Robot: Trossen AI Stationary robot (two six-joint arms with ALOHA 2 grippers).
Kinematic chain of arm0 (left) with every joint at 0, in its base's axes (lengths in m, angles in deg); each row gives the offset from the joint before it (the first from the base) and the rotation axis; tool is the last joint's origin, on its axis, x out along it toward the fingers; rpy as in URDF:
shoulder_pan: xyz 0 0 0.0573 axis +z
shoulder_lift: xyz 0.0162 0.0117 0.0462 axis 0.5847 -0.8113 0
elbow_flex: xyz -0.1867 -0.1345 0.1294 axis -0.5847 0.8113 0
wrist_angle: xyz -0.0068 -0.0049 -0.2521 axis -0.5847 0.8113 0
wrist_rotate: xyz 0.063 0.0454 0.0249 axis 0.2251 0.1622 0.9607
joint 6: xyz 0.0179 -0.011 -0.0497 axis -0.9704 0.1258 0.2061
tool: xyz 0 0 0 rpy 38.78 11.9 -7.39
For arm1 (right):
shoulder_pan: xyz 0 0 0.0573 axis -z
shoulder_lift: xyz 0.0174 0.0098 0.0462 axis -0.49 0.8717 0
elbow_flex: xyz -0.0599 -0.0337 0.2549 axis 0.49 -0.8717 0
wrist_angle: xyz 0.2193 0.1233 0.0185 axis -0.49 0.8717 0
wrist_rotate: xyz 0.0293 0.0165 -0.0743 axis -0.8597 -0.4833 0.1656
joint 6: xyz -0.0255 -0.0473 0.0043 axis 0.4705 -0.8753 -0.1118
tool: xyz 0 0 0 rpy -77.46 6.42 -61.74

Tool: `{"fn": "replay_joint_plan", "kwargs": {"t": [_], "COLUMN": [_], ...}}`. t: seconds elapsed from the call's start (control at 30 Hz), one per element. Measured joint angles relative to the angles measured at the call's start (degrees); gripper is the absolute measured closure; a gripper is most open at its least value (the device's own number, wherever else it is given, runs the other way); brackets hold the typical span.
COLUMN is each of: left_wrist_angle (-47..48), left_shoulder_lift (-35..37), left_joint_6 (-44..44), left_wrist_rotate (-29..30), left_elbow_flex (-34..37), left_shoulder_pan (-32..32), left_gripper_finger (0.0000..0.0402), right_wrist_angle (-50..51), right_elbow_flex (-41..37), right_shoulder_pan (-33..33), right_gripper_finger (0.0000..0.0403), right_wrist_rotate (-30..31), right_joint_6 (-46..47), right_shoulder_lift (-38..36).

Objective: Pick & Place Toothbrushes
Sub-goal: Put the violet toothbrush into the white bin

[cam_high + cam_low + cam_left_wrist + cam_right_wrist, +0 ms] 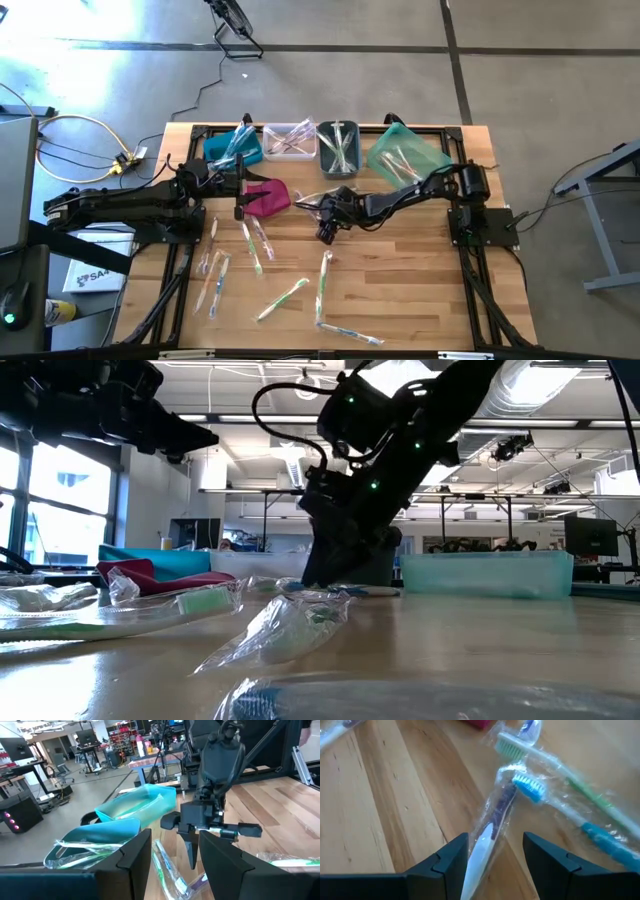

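1. 4 bins at the table's far edge: blue bin (pixel 233 150), clear bin (pixel 288 140), grey bin (pixel 338 147), teal bin (pixel 404 155).
2. About 10 loose toothbrushes (pixel 283 299) on the wood.
3. Right gripper (pixel 327 232) jaws apart, straddling 1 wrapped toothbrush (pixel 492 829).
4. Left gripper (pixel 240 190) jaws apart, empty, beside the magenta pouch (pixel 266 198).

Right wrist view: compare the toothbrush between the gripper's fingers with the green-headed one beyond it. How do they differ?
The near toothbrush has a white handle; the green-headed toothbrush has a green one. The near one lies between the right gripper's open fingers; the other lies clear of them. Both are wrapped in clear plastic on the wooden table.
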Motion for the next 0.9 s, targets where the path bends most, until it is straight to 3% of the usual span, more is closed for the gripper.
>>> {"fn": "replay_joint_plan", "kwargs": {"t": [0.5,0.9], "left_wrist_angle": [0.04,0.05], "left_shoulder_lift": [0.02,0.01], "left_joint_6": [-0.02,-0.02], "left_wrist_rotate": [-0.14,-0.17], "left_elbow_flex": [0.02,0.02], "left_shoulder_pan": [0.00,0.00], "left_gripper_finger": [0.0242,0.0242], "right_wrist_angle": [-2.61,-1.97], "right_elbow_flex": [0.13,0.07], "right_shoulder_pan": [-0.04,0.07], "right_gripper_finger": [0.0232,0.0345], "right_wrist_rotate": [-0.37,-0.40], "right_joint_6": [0.06,0.27], "right_shoulder_lift": [3.57,3.61]}}
